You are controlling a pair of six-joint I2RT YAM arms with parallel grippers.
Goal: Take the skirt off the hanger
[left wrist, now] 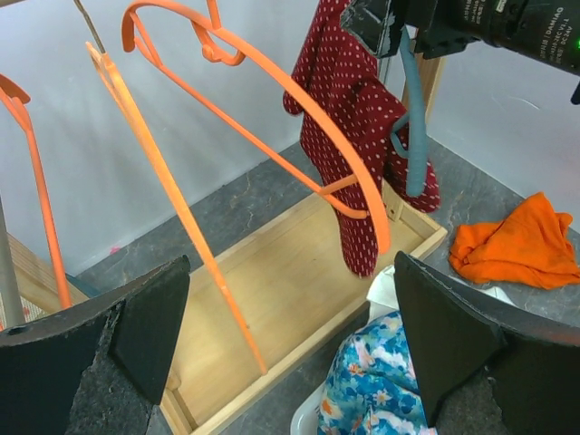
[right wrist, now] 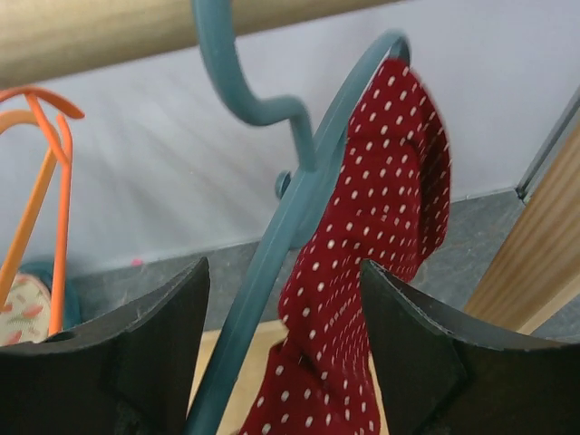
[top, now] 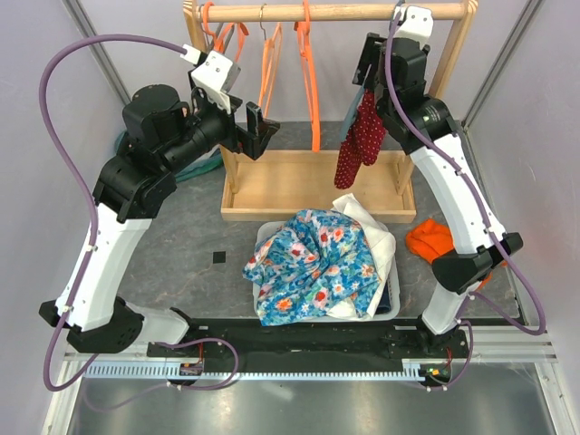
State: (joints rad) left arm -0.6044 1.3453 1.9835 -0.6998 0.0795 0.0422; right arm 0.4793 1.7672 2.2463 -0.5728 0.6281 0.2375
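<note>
Right fingers (right wrist: 100, 362) stand apart around the teal hanger (right wrist: 272, 263) and its red-dotted skirt (right wrist: 381, 227), likely soft and light, far right on the rail (right wrist: 91, 36); pinch cloth below the hanger's arm. Left fingers (left wrist: 136, 326) gape, empty.

i see the skirt (top: 361, 136), red with white dots, hanging limp from the teal hanger (right wrist: 272, 254) hooked on the wooden rail (top: 344, 12).

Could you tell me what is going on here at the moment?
The right gripper is up at the wooden rail, its open jaws either side of the teal hanger and the red dotted garment hanging on it. It does not look clamped yet. The left gripper hovers open near the empty orange hangers, holding nothing.
</note>
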